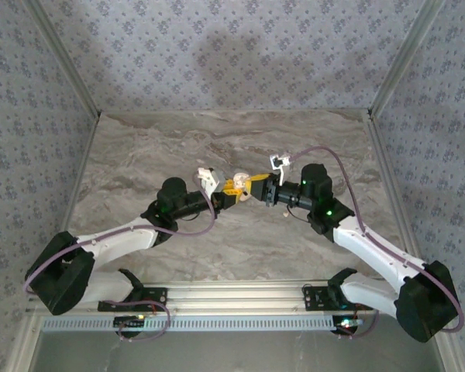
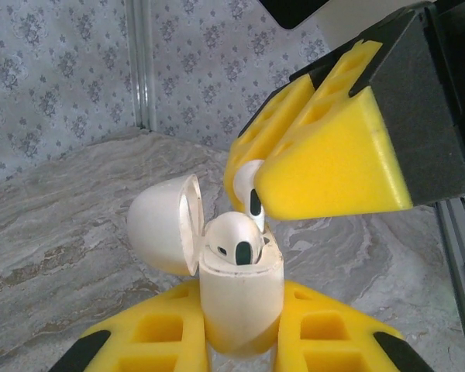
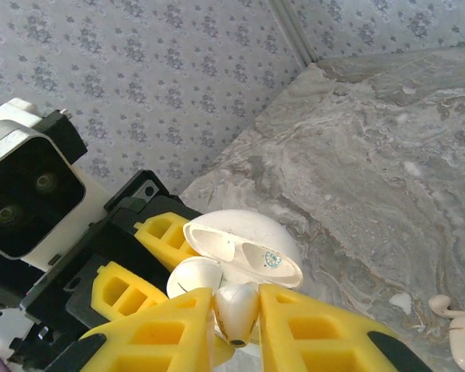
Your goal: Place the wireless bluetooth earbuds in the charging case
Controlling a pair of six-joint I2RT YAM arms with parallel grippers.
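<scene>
A robot test booth: marble-look table [image 1: 240, 139] boxed in by floral-papered walls [image 1: 232, 54].

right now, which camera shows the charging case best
The left wrist view: the charging case stands close and upright in the left gripper, lid open, one earbud seated. The right wrist view looks onto its open lid from above; the body is mostly hidden. The top external view gives a tiny cream spot between the arms.

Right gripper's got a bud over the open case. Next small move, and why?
Probably ease the right gripper straight down a little. The held earbud hangs just above the charging case, which the left gripper grips with the lid open. A seated earbud is already inside, so aim for the spot beside it.
</scene>
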